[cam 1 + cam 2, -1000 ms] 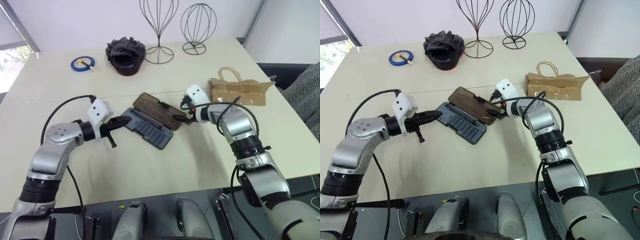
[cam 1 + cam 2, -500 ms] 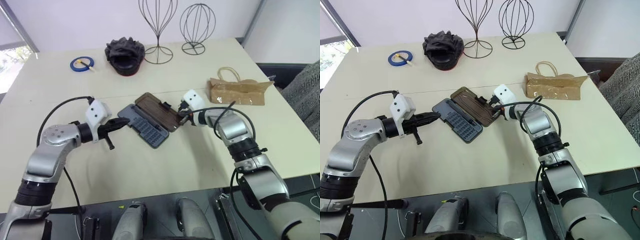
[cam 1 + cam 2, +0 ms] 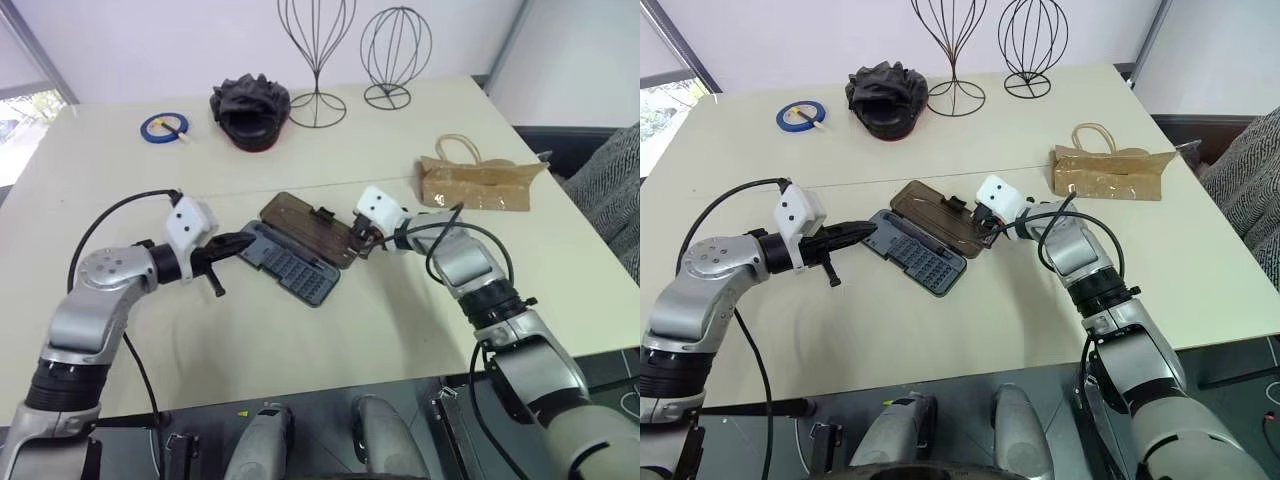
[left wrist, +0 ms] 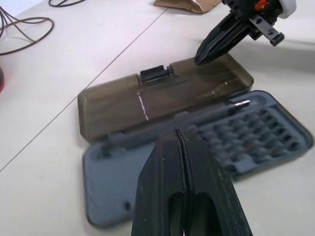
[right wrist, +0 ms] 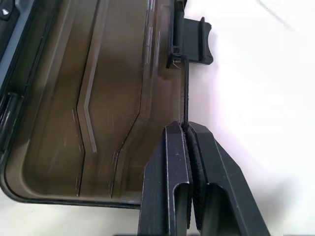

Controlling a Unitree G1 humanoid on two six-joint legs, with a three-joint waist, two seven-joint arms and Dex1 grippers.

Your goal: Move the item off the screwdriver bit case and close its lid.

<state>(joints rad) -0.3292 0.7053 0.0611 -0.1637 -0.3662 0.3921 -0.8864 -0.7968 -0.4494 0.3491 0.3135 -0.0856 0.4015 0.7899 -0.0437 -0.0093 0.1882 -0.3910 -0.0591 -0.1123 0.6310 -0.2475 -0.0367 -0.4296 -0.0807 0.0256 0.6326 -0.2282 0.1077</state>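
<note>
The screwdriver bit case [image 3: 292, 270] lies open mid-table, its blue-grey base showing rows of bits. Its smoky-brown lid [image 3: 310, 224] lies flat behind it, with the black latch tab [image 5: 194, 44] on the far rim. The item, a brown paper bag [image 3: 478, 183] with twine handles, lies on the table to the right, apart from the case. My right gripper [image 3: 360, 245] is shut on the lid's right rim [image 5: 186, 105], which runs in between its fingertips. My left gripper [image 3: 241, 242] is shut with nothing in it, its tip at the base's left end [image 4: 108, 196].
At the back stand a black crinkled bowl-like object [image 3: 250, 108], a blue tape roll [image 3: 163, 127] and two wire stands [image 3: 318, 60] [image 3: 396, 55]. The table's right edge runs just past the bag, with grey fabric [image 3: 615, 190] beyond it.
My right gripper has gone from open to shut at the lid's rim, and its wrist has rolled. The left arm has kept still.
</note>
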